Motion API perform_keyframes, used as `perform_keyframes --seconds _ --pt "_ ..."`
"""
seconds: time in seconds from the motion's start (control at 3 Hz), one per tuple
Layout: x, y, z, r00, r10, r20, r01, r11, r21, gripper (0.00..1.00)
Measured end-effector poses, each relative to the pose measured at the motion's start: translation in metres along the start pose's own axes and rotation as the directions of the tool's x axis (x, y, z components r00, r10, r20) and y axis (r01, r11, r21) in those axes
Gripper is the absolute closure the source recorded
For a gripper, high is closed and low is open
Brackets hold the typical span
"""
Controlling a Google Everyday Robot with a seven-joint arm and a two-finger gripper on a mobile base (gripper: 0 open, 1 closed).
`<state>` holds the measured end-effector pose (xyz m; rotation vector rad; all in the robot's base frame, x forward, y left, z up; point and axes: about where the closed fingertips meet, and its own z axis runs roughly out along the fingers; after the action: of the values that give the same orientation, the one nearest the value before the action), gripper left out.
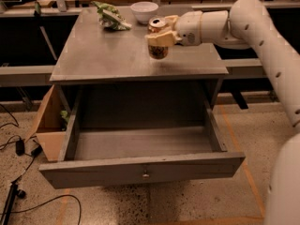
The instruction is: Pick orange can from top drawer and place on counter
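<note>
The orange can (158, 50) is upright in my gripper (160, 34), with its silver top showing. The gripper is shut on it and holds it just above the right middle of the grey counter (108, 55). My white arm (243, 22) comes in from the right. The top drawer (140, 170) is pulled wide open below the counter and nothing shows inside it. Its small metal knob (146, 175) is at the centre of the front panel.
A white bowl (144, 11) and a green crumpled bag (111, 17) sit at the back of the counter. A cardboard box (49, 125) stands on the floor left of the cabinet. Cables (18, 149) lie on the floor at the left.
</note>
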<state>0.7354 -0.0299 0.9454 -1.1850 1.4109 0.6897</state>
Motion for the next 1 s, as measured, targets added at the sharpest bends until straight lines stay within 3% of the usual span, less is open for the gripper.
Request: perform_keyframes --seconds 0.33,1.0 --pt "0.001 -0.018 0.049 0.999 0.026 0.028 -0.024 0.9972 -0.071 0.75" --pt "0.017 -0.017 0.108 0.996 0.088 -0.005 -0.087 0.9823 -0.166 0.29"
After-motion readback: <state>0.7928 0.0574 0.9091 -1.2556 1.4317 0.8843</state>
